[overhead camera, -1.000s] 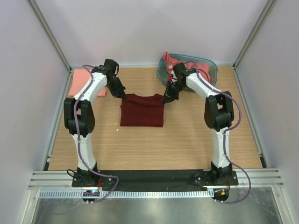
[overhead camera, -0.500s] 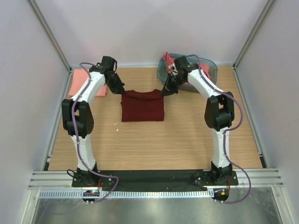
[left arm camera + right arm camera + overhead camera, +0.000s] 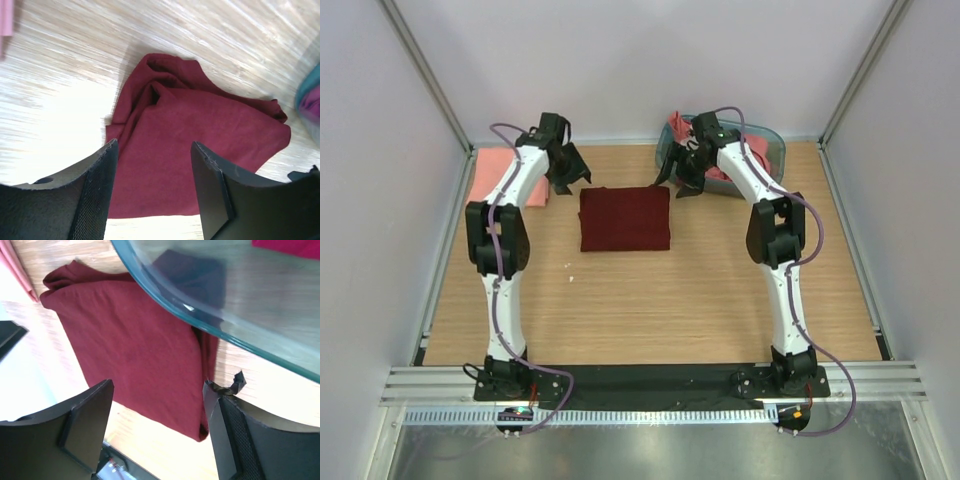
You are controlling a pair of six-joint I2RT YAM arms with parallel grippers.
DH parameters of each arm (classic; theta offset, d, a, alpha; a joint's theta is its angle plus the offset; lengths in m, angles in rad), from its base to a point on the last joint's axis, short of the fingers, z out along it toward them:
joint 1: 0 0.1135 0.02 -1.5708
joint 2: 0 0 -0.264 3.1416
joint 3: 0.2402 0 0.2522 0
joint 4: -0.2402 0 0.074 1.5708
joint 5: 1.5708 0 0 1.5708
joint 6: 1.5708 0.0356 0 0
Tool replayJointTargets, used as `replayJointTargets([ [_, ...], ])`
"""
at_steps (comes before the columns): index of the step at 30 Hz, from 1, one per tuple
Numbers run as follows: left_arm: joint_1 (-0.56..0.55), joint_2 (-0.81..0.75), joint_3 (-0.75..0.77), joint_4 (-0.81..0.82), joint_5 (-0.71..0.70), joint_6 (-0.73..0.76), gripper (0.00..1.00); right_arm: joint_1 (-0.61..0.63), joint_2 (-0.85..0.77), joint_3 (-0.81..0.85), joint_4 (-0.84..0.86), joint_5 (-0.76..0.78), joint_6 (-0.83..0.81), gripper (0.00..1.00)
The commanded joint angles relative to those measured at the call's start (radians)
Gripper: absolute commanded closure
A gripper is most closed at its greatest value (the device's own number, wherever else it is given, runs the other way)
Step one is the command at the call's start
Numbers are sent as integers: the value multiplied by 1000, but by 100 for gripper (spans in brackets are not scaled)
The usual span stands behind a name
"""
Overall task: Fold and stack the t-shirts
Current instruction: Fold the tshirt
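Maroon t-shirt point(image 3: 625, 219): folded rectangle, lying flat at desk point(image 3: 670, 300) centre. Folded pink t-shirt point(image 3: 492, 178): far-left corner. Crumpled pink t-shirts point(image 3: 767, 150): far right.

In the left wrist view the near edge of the maroon t-shirt point(image 3: 200, 150) shows between the 2 jaws, the worktop point(image 3: 60, 75) is smeared by blur, and the teal basket point(image 3: 305, 86) is cut off at the right edge. In the right wrist view 1 side of that t-shirt is veiled by the basket's translucent rim, itself cropped at the top and right. From above, the pink stack point(image 3: 485, 175) is partly hidden by the left arm point(image 3: 515, 185), and a pale speck point(image 3: 570, 264) is too small to be identified.
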Motion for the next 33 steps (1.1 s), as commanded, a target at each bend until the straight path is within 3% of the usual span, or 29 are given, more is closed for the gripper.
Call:
replayJointTargets([
  [1,0,-138,30,-13,-63,42,39,12,-114,46,-71,71,-76,21],
  [5,-19,-257,-129,42,-26,50,45,53,-174,-50,-62,51,-110,23],
  [9,-52,-252,-281,91,97,53,55,116,-165,-130,-19,59,-115,29],
  [13,-86,-162,-266,67,158,71,61,141,-102,-109,-10,95,-107,47],
  [19,-118,-76,-267,-12,68,102,62,146,-61,-156,-34,169,-130,50],
  [24,-154,-73,-362,-33,40,99,64,152,-123,-371,18,203,-139,53],
  [33,-267,-244,-640,16,42,41,63,170,-344,-743,88,164,-104,53],
])
